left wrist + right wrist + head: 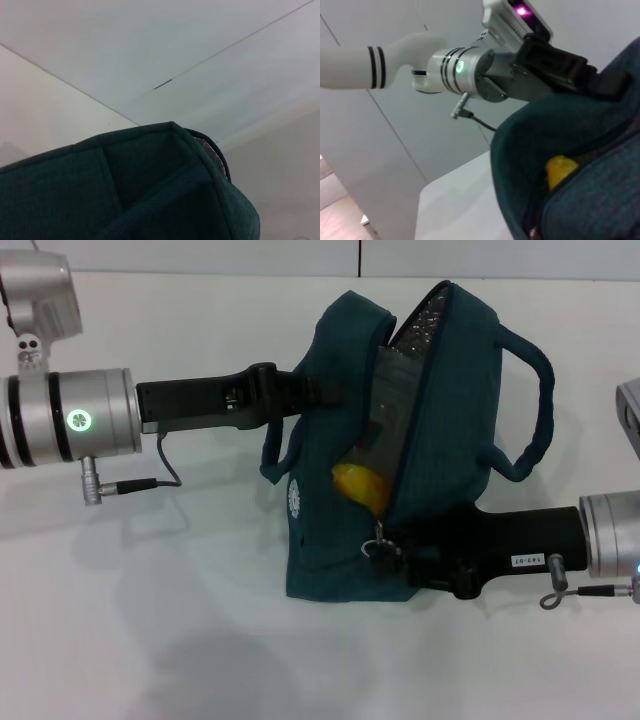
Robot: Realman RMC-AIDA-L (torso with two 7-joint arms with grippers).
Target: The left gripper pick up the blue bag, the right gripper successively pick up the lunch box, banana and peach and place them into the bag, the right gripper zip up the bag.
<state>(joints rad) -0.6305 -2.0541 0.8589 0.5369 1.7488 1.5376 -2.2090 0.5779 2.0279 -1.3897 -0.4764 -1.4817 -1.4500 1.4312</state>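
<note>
The blue bag (440, 440) stands upright mid-table with its zip open along the top and front. My left gripper (322, 392) reaches in from the left and is shut on the bag's upper left edge, its fingertips buried in the fabric. A yellow banana (362, 486) shows through the opening, also as the banana (560, 171) in the right wrist view. A dark grey lunch box (385, 410) stands inside above it. The peach is out of view. My right gripper (400, 548) sits at the low front end of the zip, closing on the zipper pull (378, 538).
The bag's right handle (535, 400) loops out toward my right arm (520, 540). A grey cable (150, 483) hangs under the left wrist. The white table (150, 640) spreads around the bag. The left wrist view shows the bag's fabric (150, 190) and silver lining (212, 152).
</note>
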